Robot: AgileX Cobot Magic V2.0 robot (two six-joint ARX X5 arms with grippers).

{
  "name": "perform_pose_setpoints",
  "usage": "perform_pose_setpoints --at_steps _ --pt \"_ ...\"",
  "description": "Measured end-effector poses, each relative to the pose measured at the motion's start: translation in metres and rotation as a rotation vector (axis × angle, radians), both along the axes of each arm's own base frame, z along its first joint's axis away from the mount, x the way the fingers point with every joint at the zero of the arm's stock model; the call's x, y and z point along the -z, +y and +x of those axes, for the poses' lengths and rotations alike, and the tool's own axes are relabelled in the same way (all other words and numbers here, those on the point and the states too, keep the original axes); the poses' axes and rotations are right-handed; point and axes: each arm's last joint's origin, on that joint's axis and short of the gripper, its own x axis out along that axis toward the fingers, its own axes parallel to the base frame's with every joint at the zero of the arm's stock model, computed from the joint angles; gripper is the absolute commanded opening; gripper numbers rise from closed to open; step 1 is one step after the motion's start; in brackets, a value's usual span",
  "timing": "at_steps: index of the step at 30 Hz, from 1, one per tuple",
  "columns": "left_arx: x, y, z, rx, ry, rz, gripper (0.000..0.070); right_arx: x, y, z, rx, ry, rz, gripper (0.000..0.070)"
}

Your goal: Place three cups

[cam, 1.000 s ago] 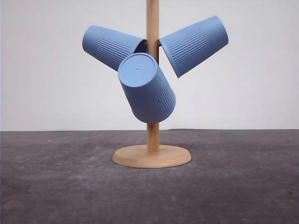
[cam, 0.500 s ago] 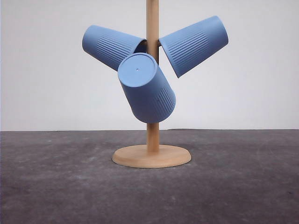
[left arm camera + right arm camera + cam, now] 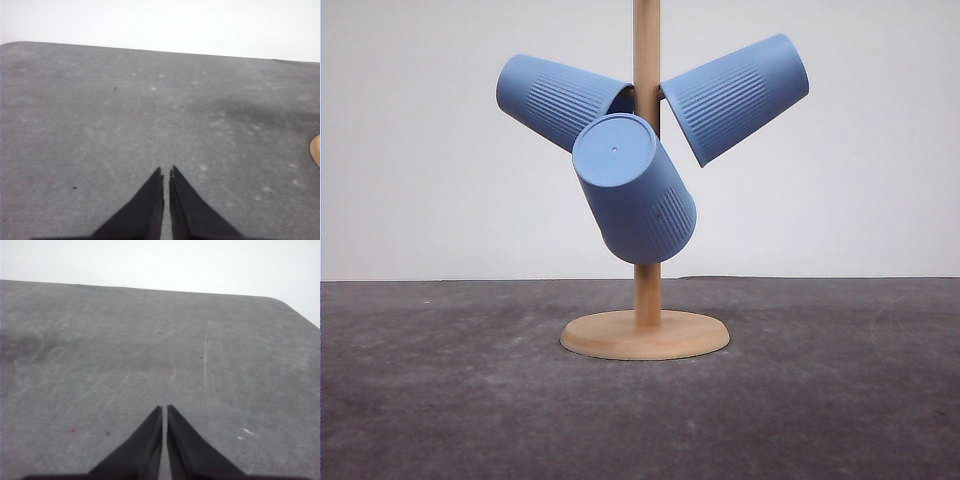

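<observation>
Nearest, in each wrist view, a gripper is hovering low over the dark grey, scuffed bench (image 3: pixel 440 400). The left gripper (image 3: pixel 166 172) is showing its two black fingers drawn together with just a sliver of gap between the tips, holding nothing; the right gripper (image 3: pixel 164 409) is sitting the same way, fingers together and empty.

Further out, at mid-bench in the front view, the round pale wooden base (image 3: pixel 645 335) of a cup tree is resting flat, with its upright wooden pole (image 3: pixel 646 50) rising from the centre. All three light-blue ribbed tapered cups are hanging on this stand, mouths toward the pole. The front cup (image 3: pixel 635 190) is tilting toward the camera with its flat bottom and tiny centre dot facing out. Behind it, the left cup (image 3: pixel 560 100) is angling up and to the left, and the right cup (image 3: pixel 735 98) is angling up and to the right. The pegs themselves are hidden inside the cups.

Judging from this, the cups are all still waiting to be lifted off and set on the bench. To start well, a gripper should be spreading its fingers first, approaching one cup along its ribbed wall, then sliding it outward along the peg's line rather than pulling straight down, so the stand is not tipping.
</observation>
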Motion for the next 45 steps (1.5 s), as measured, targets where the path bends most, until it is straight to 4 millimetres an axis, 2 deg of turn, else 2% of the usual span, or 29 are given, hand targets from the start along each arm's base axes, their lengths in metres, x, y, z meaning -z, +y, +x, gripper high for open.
perform_pose_setpoints --at_steps 45 --pt "0.0 0.0 0.0 0.0 0.0 0.0 0.0 0.0 0.0 0.0 0.0 0.0 0.0 0.0012"
